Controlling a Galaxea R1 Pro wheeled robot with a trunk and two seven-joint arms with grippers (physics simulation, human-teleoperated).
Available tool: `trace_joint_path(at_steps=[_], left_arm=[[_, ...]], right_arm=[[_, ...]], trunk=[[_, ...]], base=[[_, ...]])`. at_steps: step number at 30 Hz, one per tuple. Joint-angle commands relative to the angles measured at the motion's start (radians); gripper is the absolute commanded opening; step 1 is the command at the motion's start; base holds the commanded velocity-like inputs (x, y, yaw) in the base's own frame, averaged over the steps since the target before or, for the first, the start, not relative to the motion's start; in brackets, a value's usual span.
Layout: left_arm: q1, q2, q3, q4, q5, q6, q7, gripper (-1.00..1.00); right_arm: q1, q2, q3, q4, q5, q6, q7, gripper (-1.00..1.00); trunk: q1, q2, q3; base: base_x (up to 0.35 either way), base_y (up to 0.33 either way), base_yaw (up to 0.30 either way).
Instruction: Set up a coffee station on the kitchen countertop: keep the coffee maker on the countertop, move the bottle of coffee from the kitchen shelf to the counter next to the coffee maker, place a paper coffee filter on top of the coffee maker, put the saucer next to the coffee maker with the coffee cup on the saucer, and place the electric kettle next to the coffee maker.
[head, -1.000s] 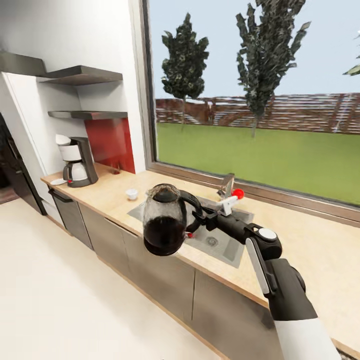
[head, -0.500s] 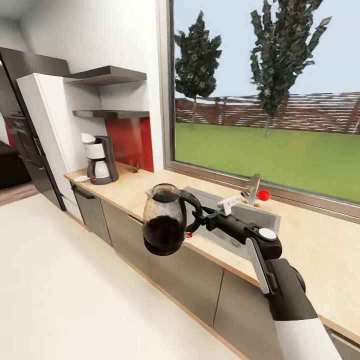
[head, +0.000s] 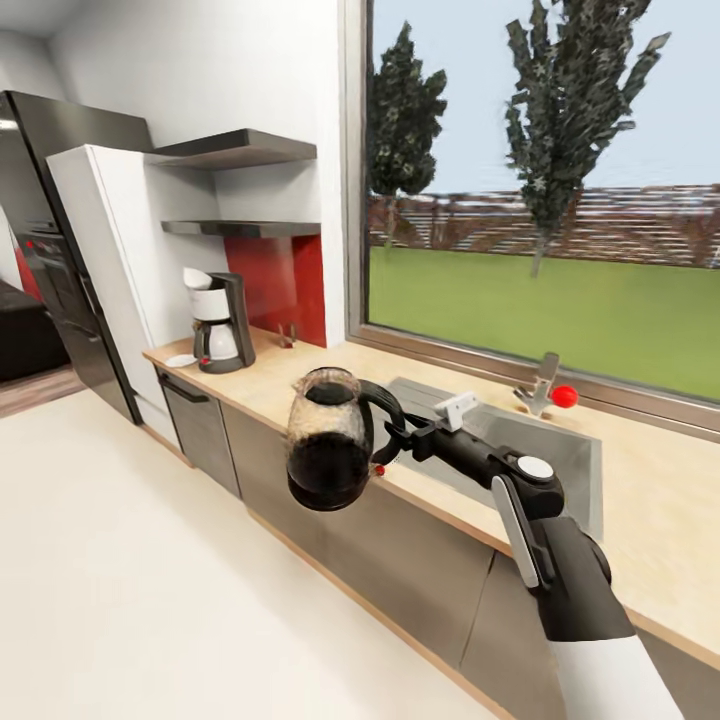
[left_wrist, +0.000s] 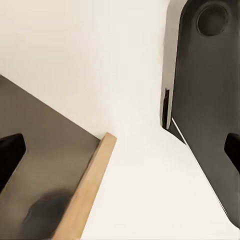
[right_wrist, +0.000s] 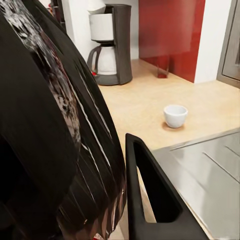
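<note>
Right gripper (head: 392, 443) clamps the electric kettle (head: 328, 438) by its handle; a swing could strike the countertop (head: 300, 375) edge; left gripper's fingers (left_wrist: 10, 155) spread, empty

The electric kettle (head: 330, 440) is clear glass, near black in its lower part. Beyond it the countertop (head: 300, 375) is pale wood, carrying a black-and-white coffee maker (head: 222, 322), a white coffee cup (right_wrist: 175, 115), before a red backsplash (head: 275, 285).

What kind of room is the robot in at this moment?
It is most likely a home kitchen: a wooden countertop holds a coffee maker, a steel sink sits under a big window, and a dark refrigerator stands at the far end.
</note>
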Motion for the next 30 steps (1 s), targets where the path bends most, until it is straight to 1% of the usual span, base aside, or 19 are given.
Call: trace_joint_path(at_steps=[1, 30], left_arm=[[0.0, 0.0, 0.002, -0.002, -0.003, 0.002, -0.001, 1.0], [0.0, 0.0, 0.002, -0.001, -0.003, 0.001, -0.001, 1.0]], right_arm=[[-0.001, 0.001, -0.001, -0.001, -0.006, 0.008, 0.003, -1.0], [-0.001, 0.001, -0.001, -0.001, -0.006, 0.008, 0.003, -1.0]], trunk=[[0.001, -0.002, -0.002], [0.001, -0.002, -0.002]], base=[[0.241, 0.252, 0.0], [0.243, 0.249, 0.0]])
